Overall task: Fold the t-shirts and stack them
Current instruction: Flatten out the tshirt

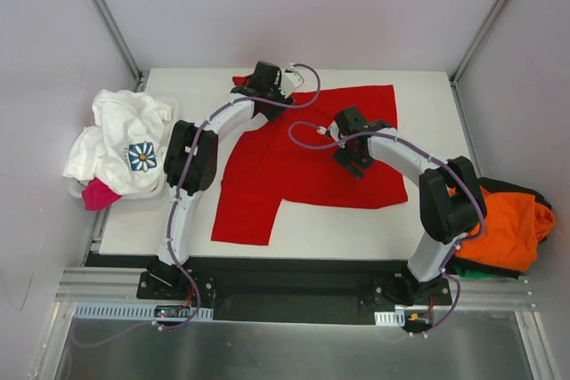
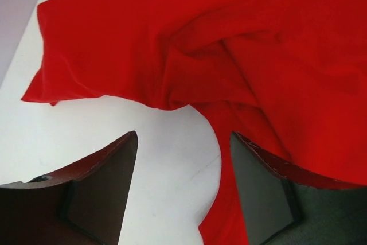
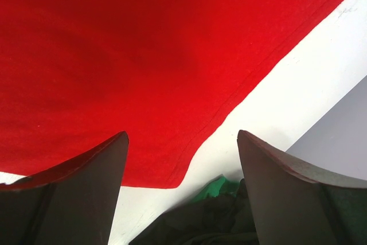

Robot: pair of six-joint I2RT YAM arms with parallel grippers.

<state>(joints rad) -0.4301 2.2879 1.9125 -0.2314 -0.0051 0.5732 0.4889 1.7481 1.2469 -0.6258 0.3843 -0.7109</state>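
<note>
Red t-shirt lies under both grippers, spread on the white table. The left gripper hovers partly open over its bunched far-left corner, gripping nothing. The right gripper, wide open and empty, hangs above its right half. A white flower-print t-shirt is heaped to its left and an orange t-shirt to its right.

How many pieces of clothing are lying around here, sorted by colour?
red t-shirt: 1
white t-shirt with a blue flower print: 1
pink cloth, mostly hidden under the white one: 1
orange t-shirt: 1
dark cloth with some green showing, possibly more than one piece: 1
Total: 5
</note>
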